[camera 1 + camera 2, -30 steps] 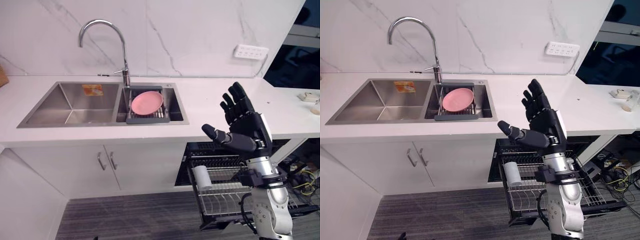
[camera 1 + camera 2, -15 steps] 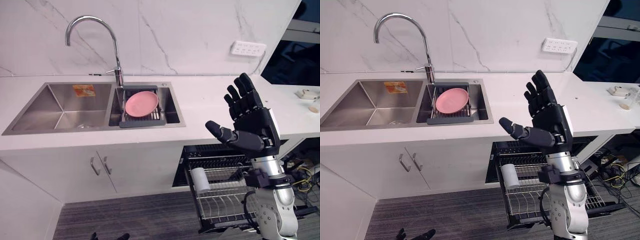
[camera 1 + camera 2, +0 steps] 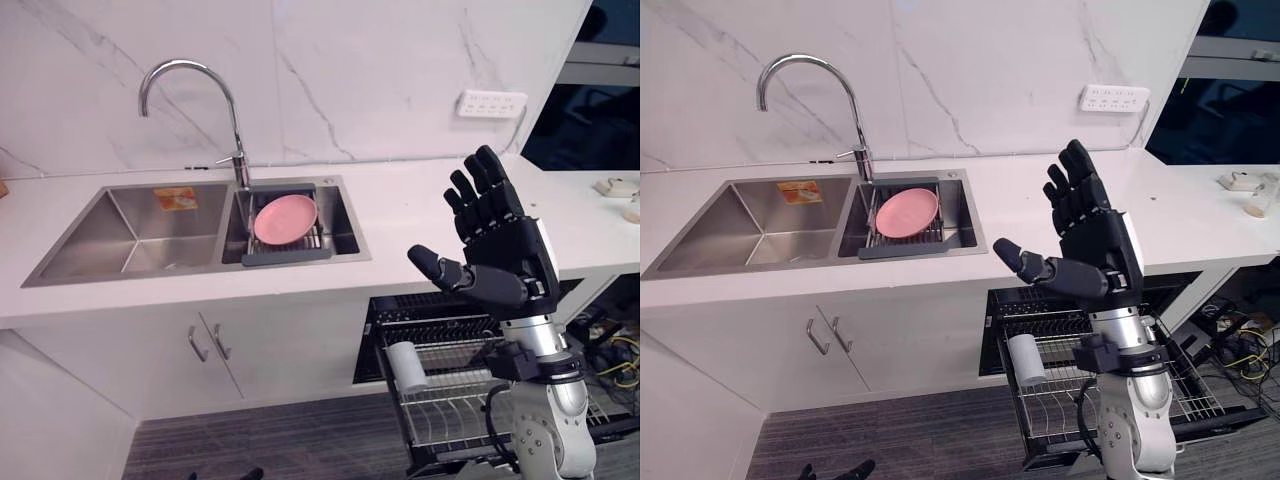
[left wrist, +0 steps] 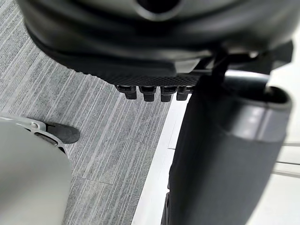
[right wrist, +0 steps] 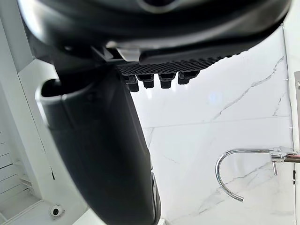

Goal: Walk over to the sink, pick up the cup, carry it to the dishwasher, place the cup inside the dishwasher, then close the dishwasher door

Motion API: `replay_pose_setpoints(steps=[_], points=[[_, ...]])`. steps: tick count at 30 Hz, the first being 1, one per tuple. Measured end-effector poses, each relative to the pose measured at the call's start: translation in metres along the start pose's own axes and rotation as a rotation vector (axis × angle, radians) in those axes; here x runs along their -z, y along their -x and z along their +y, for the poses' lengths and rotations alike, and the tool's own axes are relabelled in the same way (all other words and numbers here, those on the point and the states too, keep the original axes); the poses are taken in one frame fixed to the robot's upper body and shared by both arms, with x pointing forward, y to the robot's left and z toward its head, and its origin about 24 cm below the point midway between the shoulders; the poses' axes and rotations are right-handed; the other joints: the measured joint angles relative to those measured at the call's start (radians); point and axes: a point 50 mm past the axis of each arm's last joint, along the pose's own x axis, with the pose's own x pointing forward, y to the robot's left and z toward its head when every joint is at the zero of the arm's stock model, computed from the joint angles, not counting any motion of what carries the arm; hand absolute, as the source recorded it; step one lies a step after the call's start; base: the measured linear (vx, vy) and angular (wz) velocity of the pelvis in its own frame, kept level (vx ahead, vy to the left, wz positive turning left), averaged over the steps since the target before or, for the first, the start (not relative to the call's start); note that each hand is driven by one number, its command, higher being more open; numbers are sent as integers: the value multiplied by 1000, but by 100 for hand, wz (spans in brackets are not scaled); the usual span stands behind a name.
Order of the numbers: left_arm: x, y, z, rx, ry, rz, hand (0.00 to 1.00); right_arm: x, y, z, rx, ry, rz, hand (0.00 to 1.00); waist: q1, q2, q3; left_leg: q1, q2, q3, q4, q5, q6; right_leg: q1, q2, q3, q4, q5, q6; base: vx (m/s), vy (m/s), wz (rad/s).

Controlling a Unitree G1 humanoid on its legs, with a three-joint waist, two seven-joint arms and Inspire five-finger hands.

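A white cup [image 3: 405, 366] lies on its side at the left front of the pulled-out wire dishwasher rack [image 3: 455, 395], below the counter and right of the sink [image 3: 130, 240]. My right hand [image 3: 505, 262] is raised above that rack, in front of the counter edge, open, its fingers straight and pointing up, with nothing in it. From its own wrist camera, the right hand [image 5: 103, 140] shows thumb and fingertips spread against the marble wall. My left hand [image 4: 225, 154] hangs open over the grey floor and holds nothing.
A pink plate [image 3: 285, 218] rests on a dark rack in the sink's right basin, under the chrome tap [image 3: 190, 75]. White cabinet doors [image 3: 205, 343] are under the sink. A wall socket [image 3: 490, 102] and small items [image 3: 615, 187] are at the counter's right end.
The whole picture has shifted, so the camera has moved. My right hand stays raised and open over the rack, and the cup has not moved.
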Motion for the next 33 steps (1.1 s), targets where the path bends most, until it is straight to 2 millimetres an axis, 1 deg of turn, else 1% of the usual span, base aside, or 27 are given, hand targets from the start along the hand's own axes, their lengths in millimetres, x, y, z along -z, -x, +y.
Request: replay_pose_setpoints(steps=[1,2,3,4,6,7,9,11,12,13,14,15,16,18,19,20,21,22,23,25,26,27,28,29,31,32,33], points=[[3,1,0,-2,0,10,100,0,0,0,-4,3,5,100,0,12,8,-27,21,-2,102,-55,2,8,7,2,19,-26,-11,-12,-32,-9],[5,1,0,-2,0,18,100,0,0,0,-6,3,6,100,0,19,14,-36,32,-2,153,-78,4,14,11,6,27,-40,-13,0,0,0],[5,1,0,-4,0,21,100,0,1,0,-6,-4,7,100,-2,24,23,-70,46,12,259,-109,28,21,11,8,39,-52,-17,-29,13,9],[4,0,1,-5,-1,16,100,1,4,-1,0,-3,15,100,-5,25,32,-138,75,35,418,-123,51,27,13,5,51,-64,-26,-55,-2,16],[5,1,3,-17,11,23,100,1,7,-1,2,0,26,100,-4,27,47,-193,110,40,548,-121,51,52,19,3,51,-70,-36,-22,-13,10],[7,1,5,-37,40,40,100,1,6,-1,1,-2,22,100,-3,28,47,-196,112,50,541,-141,43,61,12,6,52,-76,-36,22,38,3],[12,2,8,-60,46,70,100,0,3,-1,-4,1,7,100,1,21,52,-204,90,73,448,-147,39,66,-15,14,53,-81,-28,18,87,-9],[18,5,9,-88,83,98,100,-1,-3,4,-23,-10,-10,100,23,22,54,-208,79,52,318,-136,24,67,-42,62,41,-89,-15,46,191,-48],[20,6,9,-97,87,99,100,-1,-4,5,-29,-10,-11,100,30,25,55,-204,76,37,298,-132,18,71,-43,81,33,-92,-11,123,283,-66],[24,8,8,-108,89,109,100,0,-5,9,-45,-18,-6,100,38,27,54,-194,68,33,302,-109,-3,90,-38,120,4,-94,-8,196,282,-65],[24,8,10,-121,75,109,100,2,-7,16,-78,-36,1,100,43,40,56,-193,64,45,323,-104,14,93,-33,174,55,-100,5,219,272,-56],[23,8,12,-130,64,102,100,5,-7,20,-98,-51,7,100,39,28,53,-193,56,59,335,-116,30,87,-40,192,80,-103,6,237,215,-55],[17,4,16,-134,37,88,100,8,-9,29,-146,-73,16,100,41,0,44,-189,35,90,348,-142,45,81,-64,192,89,-128,21,256,218,-33],[10,0,16,-126,-15,85,100,10,-10,36,-199,-86,20,100,33,-23,35,-190,5,96,370,-170,64,90,-92,205,72,-121,39,222,198,-10],[5,-3,14,-116,-48,82,100,10,-10,35,-203,-81,25,100,30,-24,31,-187,-16,96,376,-180,65,91,-108,212,70,-107,60,109,136,7],[4,-4,13,-109,-74,81,100,11,-10,34,-202,-79,29,100,27,-25,28,-183,-21,97,372,-184,68,92,-114,214,70,-103,56,179,203,4],[2,-5,13,-90,-143,71,100,12,-9,32,-199,-71,39,100,24,-27,20,-167,-44,101,345,-190,73,87,-126,215,79,-86,48,180,190,-3],[2,-5,13,-79,-181,68,100,13,-9,29,-192,-66,48,100,24,-27,9,-156,-56,102,317,-191,73,71,-130,218,96,-73,37,215,210,-16],[3,-5,12,-69,-196,73,100,15,-9,28,-187,-66,56,100,28,-25,-3,-144,-73,91,285,-190,73,42,-133,223,130,-63,37,167,177,-52],[10,-2,16,-54,-227,97,100,19,-17,30,-206,-74,56,100,34,-24,0,-78,-103,81,194,-183,80,-97,-136,227,367,-62,37,171,214,-93],[12,-1,19,-53,-248,105,100,20,-20,30,-212,-75,50,100,26,-23,7,-46,-110,85,164,-175,109,-171,-132,238,496,-71,40,173,162,-59],[13,-1,21,-52,-259,112,100,20,-20,29,-207,-75,52,100,11,-21,9,-27,-110,82,151,-172,113,-190,-125,235,546,-86,33,231,96,-12],[13,-1,22,-47,-283,119,100,21,-20,27,-197,-73,58,100,-11,-22,9,10,-107,77,137,-166,121,-207,-105,200,561,-125,23,312,62,17],[11,-3,20,-40,-298,117,100,22,-20,27,-196,-73,58,100,-20,-22,9,31,-101,70,132,-166,120,-229,-84,160,540,-151,7,279,13,20],[1,-8,14,-26,-298,96,100,22,-20,27,-205,-70,57,100,-31,-23,13,35,-89,43,149,-166,110,-256,-39,101,447,-151,-13,258,-70,36],[-5,-11,9,-17,-305,78,100,23,-20,26,-211,-68,61,100,-29,-27,14,40,-85,25,169,-176,92,-258,-17,77,348,-99,-43,256,-110,44],[-7,-11,9,-18,-306,70,100,23,-21,27,-216,-69,59,100,-29,-44,13,48,-92,18,178,-184,80,-252,-11,72,297,-28,-58,271,-152,32]])
